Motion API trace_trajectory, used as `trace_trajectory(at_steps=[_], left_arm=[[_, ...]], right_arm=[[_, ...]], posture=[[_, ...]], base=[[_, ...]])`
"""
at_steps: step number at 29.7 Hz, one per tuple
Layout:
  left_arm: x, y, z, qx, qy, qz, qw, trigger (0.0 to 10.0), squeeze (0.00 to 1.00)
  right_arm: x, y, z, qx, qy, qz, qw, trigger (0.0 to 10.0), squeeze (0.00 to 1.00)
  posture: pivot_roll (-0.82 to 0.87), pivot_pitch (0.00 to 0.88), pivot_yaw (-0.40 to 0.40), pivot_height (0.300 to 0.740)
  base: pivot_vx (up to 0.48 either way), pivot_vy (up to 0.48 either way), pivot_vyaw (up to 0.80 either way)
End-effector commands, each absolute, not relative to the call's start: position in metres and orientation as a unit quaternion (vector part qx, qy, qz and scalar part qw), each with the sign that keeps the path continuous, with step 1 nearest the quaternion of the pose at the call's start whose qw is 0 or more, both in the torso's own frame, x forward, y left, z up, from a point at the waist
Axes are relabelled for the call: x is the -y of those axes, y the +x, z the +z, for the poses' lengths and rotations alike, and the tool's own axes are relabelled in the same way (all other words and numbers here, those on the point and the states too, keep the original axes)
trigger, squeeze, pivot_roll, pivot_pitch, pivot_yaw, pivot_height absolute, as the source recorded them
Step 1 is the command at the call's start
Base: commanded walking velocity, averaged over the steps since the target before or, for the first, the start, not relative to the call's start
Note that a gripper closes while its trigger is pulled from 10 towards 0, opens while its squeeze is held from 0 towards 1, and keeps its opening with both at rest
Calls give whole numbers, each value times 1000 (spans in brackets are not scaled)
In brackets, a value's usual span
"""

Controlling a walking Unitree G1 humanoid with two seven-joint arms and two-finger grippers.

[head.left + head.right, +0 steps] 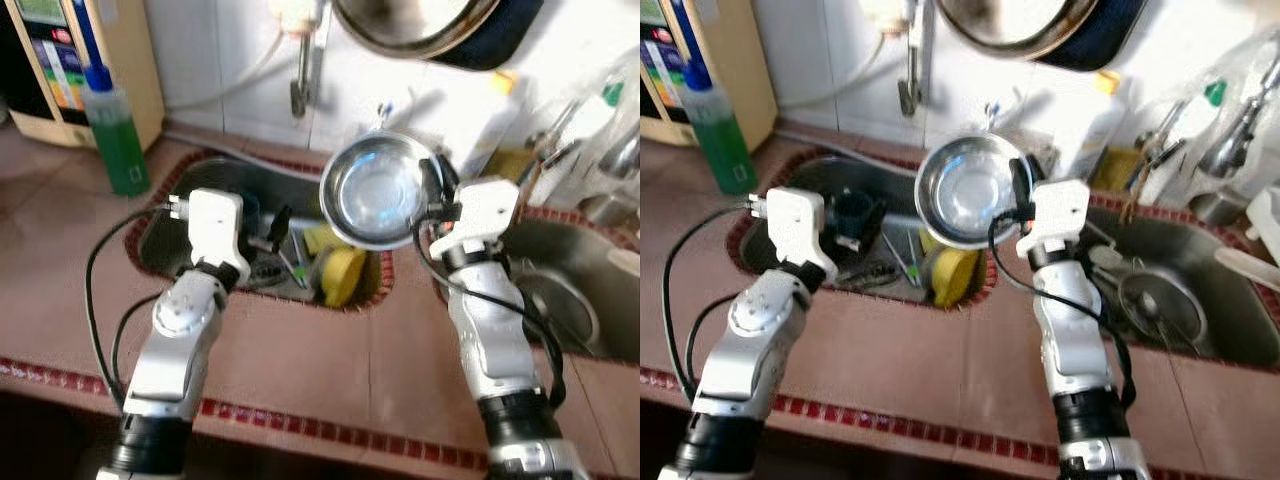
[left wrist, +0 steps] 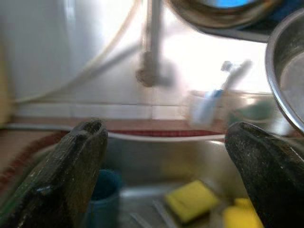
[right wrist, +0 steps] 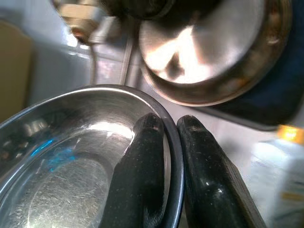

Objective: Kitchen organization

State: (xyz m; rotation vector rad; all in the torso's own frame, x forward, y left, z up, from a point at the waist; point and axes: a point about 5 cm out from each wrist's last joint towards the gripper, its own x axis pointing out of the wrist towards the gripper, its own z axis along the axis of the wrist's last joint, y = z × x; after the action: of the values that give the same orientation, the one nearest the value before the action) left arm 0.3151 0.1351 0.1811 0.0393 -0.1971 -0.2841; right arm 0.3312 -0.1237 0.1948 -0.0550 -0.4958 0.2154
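Right gripper pinches rim of shiny metal bowl, frame center. Bowl light, hard, slippery; thin rim best hold. Left gripper wide apart, empty.

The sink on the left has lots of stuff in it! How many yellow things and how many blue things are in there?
Yellow: 2, a sponge and a yellow bowl.
Blue: 1, a dark blue cup.
Total: 3.
The steel bowl held up by the right gripper is not counted.
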Motion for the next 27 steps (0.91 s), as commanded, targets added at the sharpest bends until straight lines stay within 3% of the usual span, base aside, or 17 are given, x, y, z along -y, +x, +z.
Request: trace_trajectory(at_steps=[1,16,27], left_arm=[[-132,313,181,108,16,-142,984,10000,0],[-122,300,183,129,73,-224,963,10000,0],[-104,265,165,107,107,-319,936,10000,0]], right_arm=[[126,332,201,255,-32,103,961,10000,0],[153,355,195,209,-57,67,974,10000,0],[162,377,195,179,-57,58,980,10000,0]], posture=[[-136,63,-119,740],[-137,85,-108,740],[-123,181,-100,740]], base=[[0,0,0],[0,0,0],[0,0,0]])
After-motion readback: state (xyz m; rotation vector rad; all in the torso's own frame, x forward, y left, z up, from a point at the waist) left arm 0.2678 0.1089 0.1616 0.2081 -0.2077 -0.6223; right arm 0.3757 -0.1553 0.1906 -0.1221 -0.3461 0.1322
